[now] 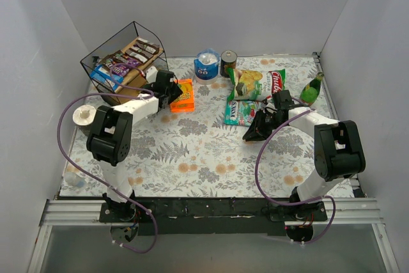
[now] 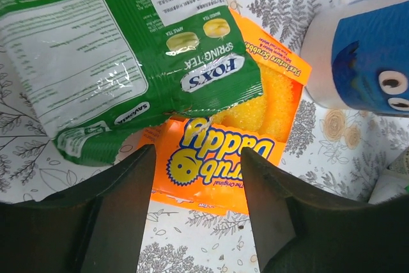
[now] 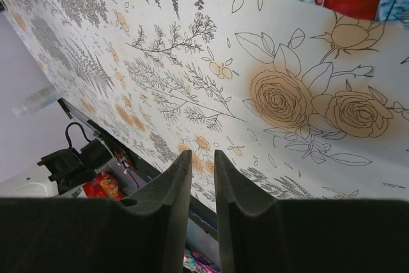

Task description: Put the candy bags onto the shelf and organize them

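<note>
Left gripper (image 2: 198,158) fingers stand wide apart, holding nothing, above a green candy bag (image 2: 96,49) marked "FOX'S SPRING TEA" that overlaps an orange "Scrub Daddy" packet (image 2: 268,103). Overhead, the arm hides that bag; the shelf (image 1: 114,98) at rear left carries several candy bags (image 1: 121,62). Right gripper (image 3: 203,158) fingers sit almost together, empty.

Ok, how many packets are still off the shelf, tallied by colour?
Green: 2, the Fox's bag and the big chip bag
Teal: 1, the teal pouch
Orange: 1, the sponge pack, partly under the Fox's bag
Total: 4
</note>
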Tool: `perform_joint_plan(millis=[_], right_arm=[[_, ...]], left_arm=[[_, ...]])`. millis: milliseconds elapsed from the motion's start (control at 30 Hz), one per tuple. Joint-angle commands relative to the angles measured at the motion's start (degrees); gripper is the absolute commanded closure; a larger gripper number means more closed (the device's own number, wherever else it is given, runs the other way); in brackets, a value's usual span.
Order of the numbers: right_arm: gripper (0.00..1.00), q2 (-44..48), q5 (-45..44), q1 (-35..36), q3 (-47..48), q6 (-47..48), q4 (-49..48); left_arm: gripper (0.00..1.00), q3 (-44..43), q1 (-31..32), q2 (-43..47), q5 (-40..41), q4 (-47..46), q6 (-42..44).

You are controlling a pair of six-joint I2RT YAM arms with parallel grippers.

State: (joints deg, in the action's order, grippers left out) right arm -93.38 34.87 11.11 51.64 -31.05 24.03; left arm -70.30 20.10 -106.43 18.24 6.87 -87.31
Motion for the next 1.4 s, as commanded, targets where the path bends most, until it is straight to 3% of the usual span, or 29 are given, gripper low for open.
perform_joint_plan(millis=[0, 167, 600, 833, 1133, 1200, 1333, 1367], right_arm=[[0.72, 0.57, 0.81, -0.39, 0.04, 0.90, 0.14], [0.72, 0.66, 0.72, -0.48, 0.04, 0.90, 0.23], [0.72, 0.75, 0.20, -0.57, -0.05, 0.73, 0.23], [0.72, 0.84, 0.20, -0.57, 0.13, 0.55, 0.14], [0.73, 0.75, 0.46, -0.66, 0.13, 0.90, 0.40], [0.72, 0.75, 0.46, -0.65, 0.13, 0.99, 0.31], [0.72, 0.57, 0.72, -0.66, -0.04, 0.99, 0.23], [0.72, 0.66, 0.81, -0.66, -0.05, 0.99, 0.23]], left_arm=[[0.45, -2.38, -0.23, -2.37, -1.36, -0.20, 1.35], [0.45, -2.91, -0.23, -4.04, -1.98, 0.60, 1.70], [0.50, -8.27, 3.89, -11.07, -15.24, -2.91, 10.84], [0.51, -4.33, 6.71, -6.69, -13.41, -3.97, 8.56], [0.30, -2.20, 4.16, 2.54, -2.60, -2.83, 1.28], [0.22, -3.87, 2.85, 2.72, -1.02, 0.50, -0.75], [0.16, -5.81, 1.88, 2.63, 5.99, 9.10, -8.04], [0.16, -5.98, 1.70, 2.98, 7.15, 13.91, -13.45]])
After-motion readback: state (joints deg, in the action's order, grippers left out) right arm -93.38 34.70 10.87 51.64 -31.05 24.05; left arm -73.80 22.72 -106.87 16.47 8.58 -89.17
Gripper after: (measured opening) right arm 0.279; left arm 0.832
